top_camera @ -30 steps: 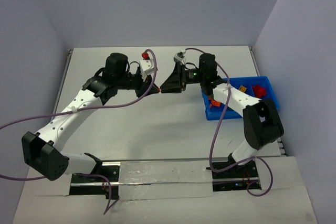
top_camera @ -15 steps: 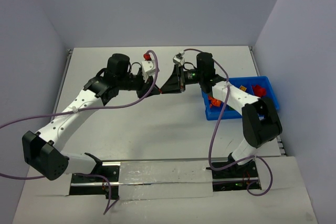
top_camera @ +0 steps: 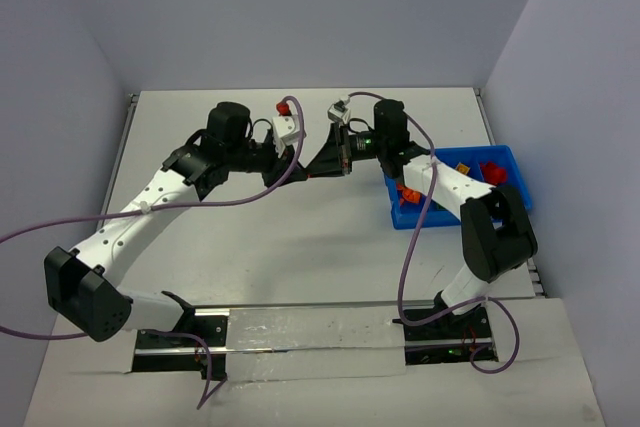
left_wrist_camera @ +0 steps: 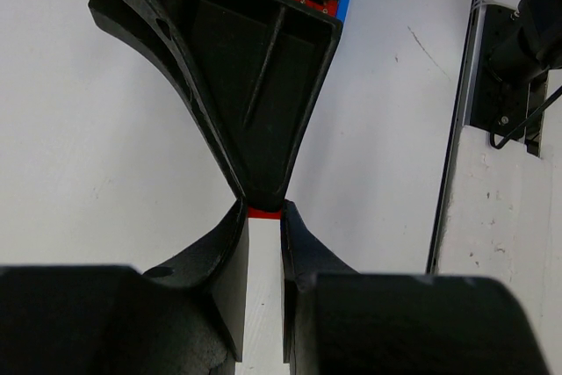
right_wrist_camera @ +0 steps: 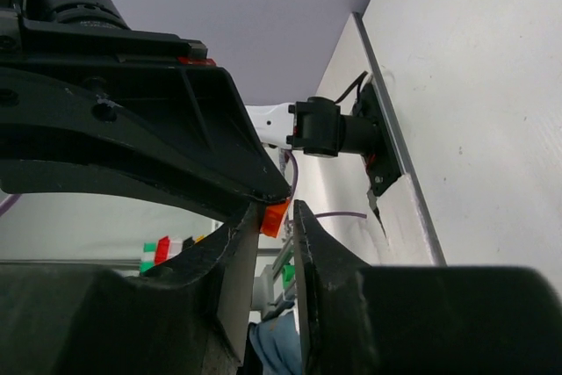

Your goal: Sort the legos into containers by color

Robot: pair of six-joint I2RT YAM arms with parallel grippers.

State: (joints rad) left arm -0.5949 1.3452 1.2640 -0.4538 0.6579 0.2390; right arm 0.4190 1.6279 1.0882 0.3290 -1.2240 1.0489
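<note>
Both grippers meet tip to tip above the middle of the table. My left gripper [left_wrist_camera: 263,210] is shut on a small red lego [left_wrist_camera: 263,213] at its very tips. In the right wrist view my right gripper [right_wrist_camera: 276,214] has its jaws closed in on an orange lego [right_wrist_camera: 275,218], right against the left gripper's fingertips [right_wrist_camera: 263,183]. I cannot tell whether the red and orange pieces are joined. From above, the meeting point [top_camera: 304,173] shows only a speck of red. The blue bin [top_camera: 516,159] lies at the right and holds red legos [top_camera: 492,171] and orange legos [top_camera: 408,195].
The right arm's forearm [top_camera: 450,187] crosses over the bin's near left part. Purple cables [top_camera: 415,247] hang off both arms. The table's right edge rail [left_wrist_camera: 452,173] runs close to the bin.
The right gripper's jaws have narrowed onto the orange piece. Both wrists barely moved. The left gripper's hold is unchanged.
</note>
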